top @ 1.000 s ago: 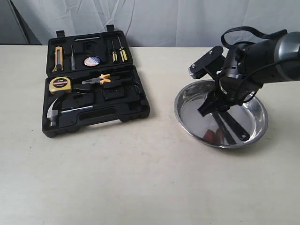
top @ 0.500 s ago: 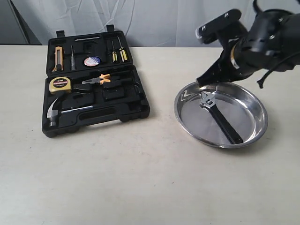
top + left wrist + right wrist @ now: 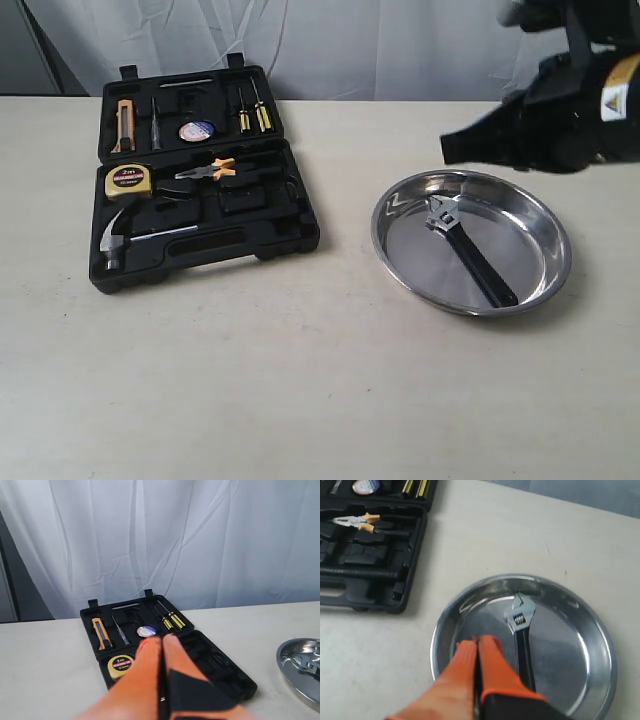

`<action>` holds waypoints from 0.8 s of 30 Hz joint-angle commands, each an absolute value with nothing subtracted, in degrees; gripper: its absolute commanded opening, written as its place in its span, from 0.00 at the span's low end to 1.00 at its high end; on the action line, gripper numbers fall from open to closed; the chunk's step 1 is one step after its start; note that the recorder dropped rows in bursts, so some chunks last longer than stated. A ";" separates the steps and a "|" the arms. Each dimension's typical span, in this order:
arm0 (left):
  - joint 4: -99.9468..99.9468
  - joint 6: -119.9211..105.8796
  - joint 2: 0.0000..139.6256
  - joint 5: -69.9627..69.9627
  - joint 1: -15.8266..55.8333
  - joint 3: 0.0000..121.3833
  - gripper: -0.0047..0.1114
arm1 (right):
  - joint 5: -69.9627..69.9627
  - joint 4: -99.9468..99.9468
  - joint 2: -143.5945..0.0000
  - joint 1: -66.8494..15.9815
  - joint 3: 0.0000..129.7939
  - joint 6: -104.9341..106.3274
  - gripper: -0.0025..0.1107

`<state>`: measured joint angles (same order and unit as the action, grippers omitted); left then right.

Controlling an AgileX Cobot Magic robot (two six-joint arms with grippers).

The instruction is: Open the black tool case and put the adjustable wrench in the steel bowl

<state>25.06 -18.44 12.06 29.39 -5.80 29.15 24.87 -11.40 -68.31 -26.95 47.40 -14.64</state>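
Note:
The black tool case (image 3: 200, 175) lies open at the left of the table, lid flat behind it, also in the left wrist view as the case (image 3: 220, 672) and in the right wrist view as the case (image 3: 370, 555). The adjustable wrench (image 3: 468, 251) lies inside the steel bowl (image 3: 400, 205), silver head toward the back. In the right wrist view the wrench (image 3: 522, 630) rests in the bowl (image 3: 600, 630) beside my right gripper (image 3: 477, 640), shut and empty, held above the bowl. My left gripper (image 3: 162, 639) is shut on nothing, hovering high with the case behind it.
In the case sit a yellow tape measure (image 3: 128, 180), a claw hammer (image 3: 125, 238), orange-handled pliers (image 3: 208, 169), a utility knife (image 3: 124, 111) and screwdrivers (image 3: 252, 108). A white curtain hangs behind the table. My right arm (image 3: 550, 125) hangs over the bowl's far side.
My right gripper has let go of the wrench, which now lies in the bowl, and the right arm has risen up and away to the right.

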 commanded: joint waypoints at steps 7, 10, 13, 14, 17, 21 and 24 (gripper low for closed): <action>24.54 -18.20 10.63 30.93 -5.57 27.91 0.04 | 20.09 -9.77 -54.47 -26.76 33.40 -13.53 0.02; 24.54 -18.20 10.63 30.93 -5.57 27.91 0.04 | 20.96 -9.77 -53.83 -26.76 33.42 -13.62 0.02; 24.54 -18.20 10.63 30.93 -5.57 27.91 0.04 | 20.86 -9.77 -53.54 -26.76 33.42 -13.62 0.02; 24.54 -18.20 10.63 30.93 -5.57 27.91 0.04 | 20.86 -9.77 -53.54 -26.76 33.42 -13.62 0.02; 24.54 -18.20 10.63 30.93 -5.57 27.91 0.04 | 20.86 -9.77 -53.54 -26.76 33.42 -13.62 0.02; 24.54 -18.20 10.63 30.93 -5.57 27.91 0.04 | 20.86 -9.77 -53.54 -26.76 33.42 -13.62 0.02; 24.74 -18.20 10.63 30.93 -5.57 27.91 0.04 | 20.86 -9.77 -53.54 -26.76 33.42 -13.62 0.02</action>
<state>24.69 -18.44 11.04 31.04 -5.80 28.12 21.25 -9.91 -53.85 -26.95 33.58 -13.84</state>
